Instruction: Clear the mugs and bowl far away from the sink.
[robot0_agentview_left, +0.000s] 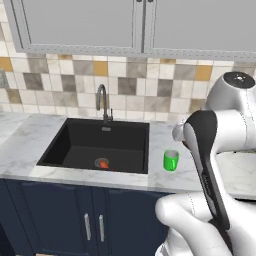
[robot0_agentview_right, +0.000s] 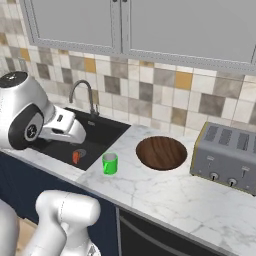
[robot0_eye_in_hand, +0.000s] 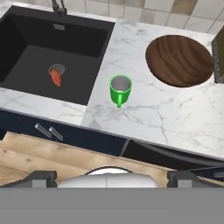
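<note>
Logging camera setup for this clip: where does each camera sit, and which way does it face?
Left base view: behind the arm's left, facing the sink and green mug; white arm at right.
Right base view: behind its right, facing bowl and toaster; arm at left.
Hand view: looks down from above the counter; open gripper.
All share the green mug.

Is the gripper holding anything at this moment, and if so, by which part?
Nothing is held. The gripper is open, high above the counter, with the green mug standing untouched beside the sink.
</note>
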